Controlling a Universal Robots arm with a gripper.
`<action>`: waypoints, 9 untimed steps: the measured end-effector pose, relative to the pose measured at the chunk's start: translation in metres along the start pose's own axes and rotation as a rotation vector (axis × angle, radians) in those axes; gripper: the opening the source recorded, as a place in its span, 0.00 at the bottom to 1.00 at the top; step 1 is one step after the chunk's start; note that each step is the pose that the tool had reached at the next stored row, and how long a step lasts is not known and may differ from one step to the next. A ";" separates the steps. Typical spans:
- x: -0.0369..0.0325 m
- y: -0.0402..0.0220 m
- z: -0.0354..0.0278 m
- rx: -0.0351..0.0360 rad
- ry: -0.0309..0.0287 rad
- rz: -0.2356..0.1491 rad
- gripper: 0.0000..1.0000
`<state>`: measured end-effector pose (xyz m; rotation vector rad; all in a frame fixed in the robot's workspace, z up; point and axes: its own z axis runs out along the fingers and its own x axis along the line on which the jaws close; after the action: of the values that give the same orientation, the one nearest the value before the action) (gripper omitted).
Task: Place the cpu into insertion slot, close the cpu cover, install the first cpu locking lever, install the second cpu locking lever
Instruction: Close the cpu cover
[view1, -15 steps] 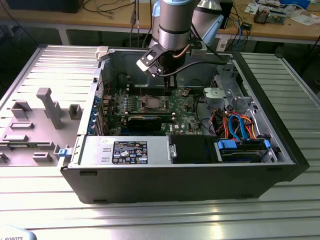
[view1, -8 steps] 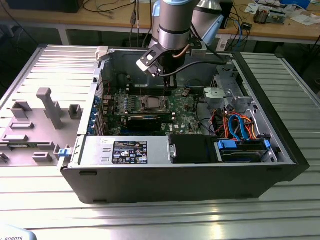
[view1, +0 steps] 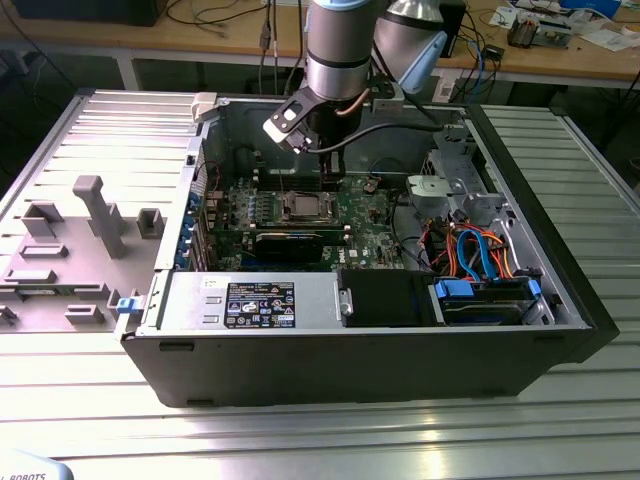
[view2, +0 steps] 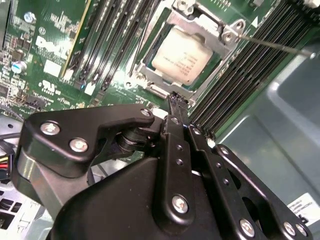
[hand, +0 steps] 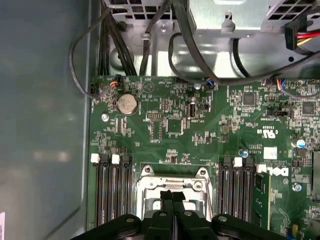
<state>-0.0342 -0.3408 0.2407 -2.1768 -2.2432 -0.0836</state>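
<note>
While the cpu (view2: 182, 55) lies under the cpu cover (view2: 145, 67), the fingers (view2: 176, 115) hover just beside it — pressed together.

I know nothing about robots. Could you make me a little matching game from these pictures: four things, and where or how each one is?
Things:
1. cpu
2. gripper
3. coin battery
4. blue cables

Descriptions:
A. round and silver, on the green board
B. bundled inside the case, at the exterior view's right
C. pale grey face, framed by the cpu cover
D. black, fingers together, tip close to the cpu

Pairs: 1-C, 2-D, 3-A, 4-B
</note>
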 end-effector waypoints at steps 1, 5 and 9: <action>0.0000 -0.0012 0.0000 0.0000 0.0000 0.000 0.11; 0.0002 -0.0062 0.0002 -0.0001 0.0001 0.000 0.11; 0.0003 -0.0113 0.0003 0.0000 0.0000 0.000 0.11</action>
<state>-0.0455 -0.3408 0.2401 -2.1768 -2.2432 -0.0835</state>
